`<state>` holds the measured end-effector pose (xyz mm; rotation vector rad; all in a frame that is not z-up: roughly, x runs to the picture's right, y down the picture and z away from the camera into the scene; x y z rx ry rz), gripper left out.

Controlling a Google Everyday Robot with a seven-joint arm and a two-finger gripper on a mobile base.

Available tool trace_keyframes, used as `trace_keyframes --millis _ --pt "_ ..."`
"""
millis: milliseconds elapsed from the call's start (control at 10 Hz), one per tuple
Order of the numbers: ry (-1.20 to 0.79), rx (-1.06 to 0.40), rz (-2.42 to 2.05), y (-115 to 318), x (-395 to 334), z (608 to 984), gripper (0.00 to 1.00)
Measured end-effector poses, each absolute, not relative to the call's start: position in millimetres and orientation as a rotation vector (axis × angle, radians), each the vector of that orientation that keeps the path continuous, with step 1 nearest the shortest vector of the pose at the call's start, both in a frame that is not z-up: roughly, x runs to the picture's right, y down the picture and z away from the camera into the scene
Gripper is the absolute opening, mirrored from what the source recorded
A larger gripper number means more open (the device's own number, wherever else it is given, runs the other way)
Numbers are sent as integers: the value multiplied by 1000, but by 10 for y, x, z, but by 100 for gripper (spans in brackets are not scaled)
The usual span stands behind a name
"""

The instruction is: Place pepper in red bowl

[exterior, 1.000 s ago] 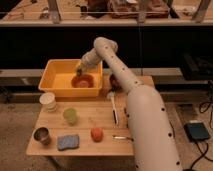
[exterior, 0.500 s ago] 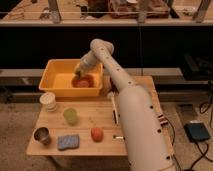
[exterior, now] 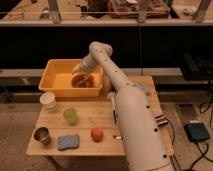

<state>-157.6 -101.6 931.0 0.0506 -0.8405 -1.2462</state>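
The red bowl point(exterior: 83, 81) is a small orange-red bowl sitting inside the yellow bin point(exterior: 56, 79) at the back left of the wooden table. My gripper point(exterior: 78, 70) reaches down into the bin and hangs just above the bowl's left rim. The pepper does not show as a separate thing; it is hidden or lost against the gripper and the bowl.
On the table point(exterior: 95, 117) in front of the bin stand a white cup point(exterior: 48, 101), a pale green cup point(exterior: 70, 116), a metal cup point(exterior: 41, 135), a blue sponge point(exterior: 68, 142) and a round orange-red fruit point(exterior: 96, 133). My white arm point(exterior: 130, 115) crosses the table's right half.
The upper arm has shifted slightly to the left. The gripper has stayed over the red bowl in the bin, perhaps a little lower.
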Motion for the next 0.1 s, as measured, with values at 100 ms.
trace_keyframes --millis 100 --pt "-841 51 -1246 -1017 -1579 9308 80"
